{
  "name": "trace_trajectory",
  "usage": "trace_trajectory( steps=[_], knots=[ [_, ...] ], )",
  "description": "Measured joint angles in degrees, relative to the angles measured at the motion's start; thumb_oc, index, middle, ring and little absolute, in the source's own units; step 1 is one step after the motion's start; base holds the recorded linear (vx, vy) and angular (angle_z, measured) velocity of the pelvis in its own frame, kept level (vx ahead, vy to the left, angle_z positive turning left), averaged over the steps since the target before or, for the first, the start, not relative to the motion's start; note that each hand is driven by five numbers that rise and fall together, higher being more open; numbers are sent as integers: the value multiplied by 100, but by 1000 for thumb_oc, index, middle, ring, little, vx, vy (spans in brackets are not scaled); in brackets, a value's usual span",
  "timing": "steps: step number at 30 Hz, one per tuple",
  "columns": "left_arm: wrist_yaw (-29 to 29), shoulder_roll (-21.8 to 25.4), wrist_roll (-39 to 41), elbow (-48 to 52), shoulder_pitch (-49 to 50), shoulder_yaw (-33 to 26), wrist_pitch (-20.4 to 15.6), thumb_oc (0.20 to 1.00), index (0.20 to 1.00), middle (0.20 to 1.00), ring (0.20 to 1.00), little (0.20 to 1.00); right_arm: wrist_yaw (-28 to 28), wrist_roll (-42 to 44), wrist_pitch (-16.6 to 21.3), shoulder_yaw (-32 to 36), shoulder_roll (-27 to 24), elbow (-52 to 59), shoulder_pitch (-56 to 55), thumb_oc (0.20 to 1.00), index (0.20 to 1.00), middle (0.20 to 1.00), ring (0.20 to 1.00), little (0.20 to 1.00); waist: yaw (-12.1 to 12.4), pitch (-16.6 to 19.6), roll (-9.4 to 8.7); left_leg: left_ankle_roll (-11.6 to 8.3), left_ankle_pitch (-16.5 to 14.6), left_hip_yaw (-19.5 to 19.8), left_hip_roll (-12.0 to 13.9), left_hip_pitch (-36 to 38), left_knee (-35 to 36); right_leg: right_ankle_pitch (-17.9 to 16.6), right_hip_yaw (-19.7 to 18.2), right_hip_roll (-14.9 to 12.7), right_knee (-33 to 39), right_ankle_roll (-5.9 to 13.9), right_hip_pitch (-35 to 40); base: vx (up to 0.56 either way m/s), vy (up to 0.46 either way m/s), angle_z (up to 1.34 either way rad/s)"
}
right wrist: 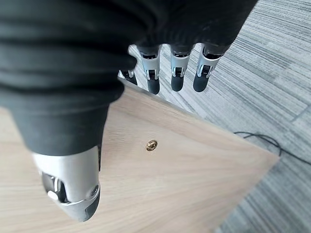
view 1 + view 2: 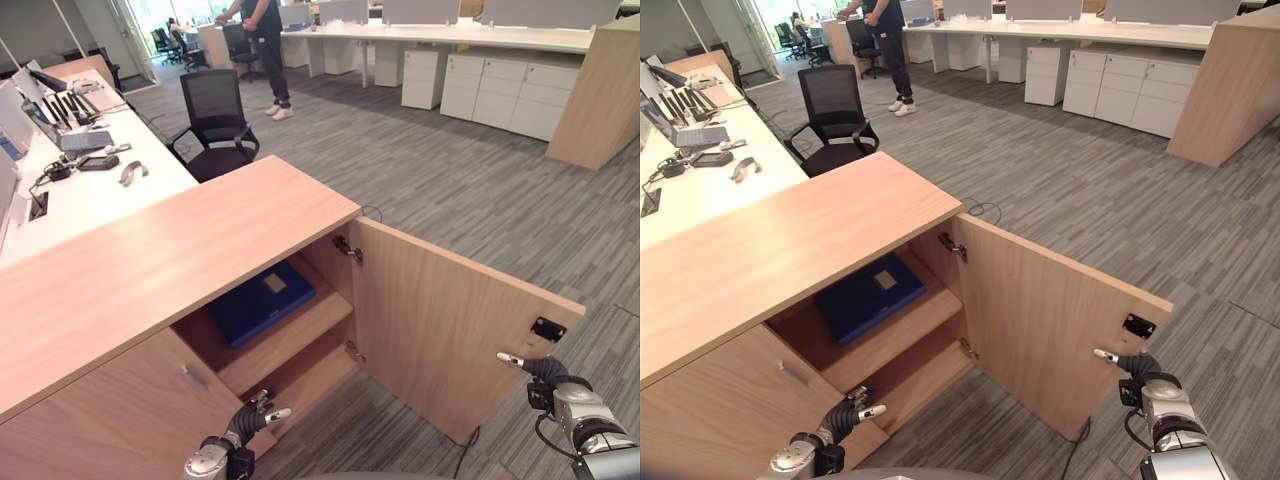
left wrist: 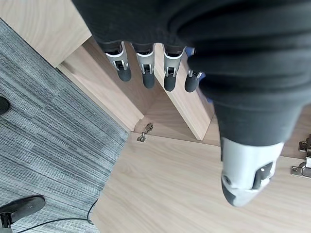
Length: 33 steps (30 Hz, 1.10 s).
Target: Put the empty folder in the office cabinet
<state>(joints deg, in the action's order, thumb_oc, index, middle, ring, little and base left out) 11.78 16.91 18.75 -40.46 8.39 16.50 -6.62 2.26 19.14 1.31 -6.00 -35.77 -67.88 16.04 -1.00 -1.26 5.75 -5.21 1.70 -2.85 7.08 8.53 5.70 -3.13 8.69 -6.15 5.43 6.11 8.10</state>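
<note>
I see the blue folder (image 2: 262, 301) lying flat on the upper shelf of the cabinet (image 2: 180, 250), long axis running front to back; the top hides its back. The door (image 2: 450, 330) stands open. Left hand (image 2: 250, 420) and right hand (image 2: 545, 372) are released, holding nothing.

Left hand (image 2: 247, 421) and right hand (image 2: 545, 375) low (fingers (image 3: 146, 65) relaxed).

Blue folder (image 2: 262, 300), centre frame: far end hidden under cabinet top (image 2: 150, 265). Person (image 2: 262, 40), top edge: cropped above torso.
</note>
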Motion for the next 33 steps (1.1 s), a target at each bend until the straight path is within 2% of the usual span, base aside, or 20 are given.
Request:
trace_trajectory(
  steps=[7, 12, 14, 17, 19, 23, 24, 27, 29, 33],
  knots=[
    [-1, 57, -2, 0, -71, 134, 2, 1000, 1000, 1000, 1000, 1000, 1, -1, -1, -28, -50, -1, 33, 1000, 1000, 1000, 1000, 1000, 13, -1, 1, 18, -12, 5, 0, -14, 2, 3, 1, -5, 0, 1, 4, 0, 0, 0],
    [-1, 78, -3, 1, -85, 188, 14, 1000, 1000, 1000, 1000, 1000, -55, 7, -14, -193, 183, 104, 91, 1000, 1000, 1000, 1000, 1000, 6, -4, 7, 3, -2, -15, 3, -10, 2, 2, 0, 1, 0, 2, -2, -7, -2, -2],
    [-22, 50, -3, 0, -77, 144, 16, 1000, 1000, 1000, 1000, 1000, -273, 110, -136, -297, 158, 770, -228, 1000, 1000, 1000, 1000, 1000, -32, -12, -2, 18, -12, -22, 14, -19, 4, 1, -5, 15, 0, 1, -23, -16, -8, -4],
    [-115, -3, -3, -2, -46, 96, 16, 1000, 1000, 1000, 1000, 1000, -232, 116, -151, -349, 124, 1718, -845, 1000, 1000, 1000, 1000, 1000, -141, -12, 2, 20, -13, -18, 26, -17, 4, 7, -3, 26, 0, -7, -20, 0, 0, 0],
    [-131, -123, -3, 16, 25, -121, 12, 1000, 1000, 1000, 1000, 1000, -211, 99, -130, -298, 81, 2764, -1570, 1000, 1000, 1000, 1000, 1000, -193, -15, -1, 21, -14, -15, 31, -21, 4, 16, -1, 29, 0, -21, -23, 0, 0, 0],
    [-162, -158, -6, -8, 143, -272, 16, 1000, 1000, 1000, 1000, 1000, -60, -5, -56, -291, 296, 3483, -2209, 1000, 1000, 1000, 1000, 1000, -249, -23, -33, 22, -15, -4, 46, -37, 4, 17, 0, 79, -2, -23, -28, -18, -29, 5],
    [-179, -183, -22, -8, 175, -400, 5, 1000, 1000, 1000, 1000, 1000, -19, -32, -24, -260, 293, 4080, -2744, 1000, 1000, 1000, 1000, 1000, -247, -16, -52, 20, -14, 46, 56, -88, 5, 25, 51, 78, -1, -35, -37, -32, -46, 13],
    [-195, -189, -83, -47, 308, -521, 9, 1000, 1000, 1000, 1000, 1000, 256, -256, -1, -483, 321, 4439, -2985, 1000, 1000, 1000, 1000, 1000, -258, -18, -62, -1, 6, 99, 79, -221, 4, 13, 97, 109, -3, -31, -140, -30, -39, 12],
    [-220, -249, -122, -483, 360, -570, 15, 1000, 1000, 1000, 1000, 1000, 533, -418, 49, -753, 467, 4545, -3178, 1000, 1000, 1000, 1000, 1000, -279, -27, -101, -18, 65, 189, 107, -322, 4, 14, 180, 148, -1, -36, -177, -42, -74, 21],
    [-329, -300, -125, -1078, 299, -611, 7, 1000, 1000, 1000, 1000, 1000, 634, -447, 54, -976, 418, 4578, -3176, 1000, 1000, 1000, 1000, 1000, -278, -60, -142, -48, 75, 365, 143, -474, 5, 10, 336, 187, -2, -50, -219, -45, -53, 21]
  ],
)
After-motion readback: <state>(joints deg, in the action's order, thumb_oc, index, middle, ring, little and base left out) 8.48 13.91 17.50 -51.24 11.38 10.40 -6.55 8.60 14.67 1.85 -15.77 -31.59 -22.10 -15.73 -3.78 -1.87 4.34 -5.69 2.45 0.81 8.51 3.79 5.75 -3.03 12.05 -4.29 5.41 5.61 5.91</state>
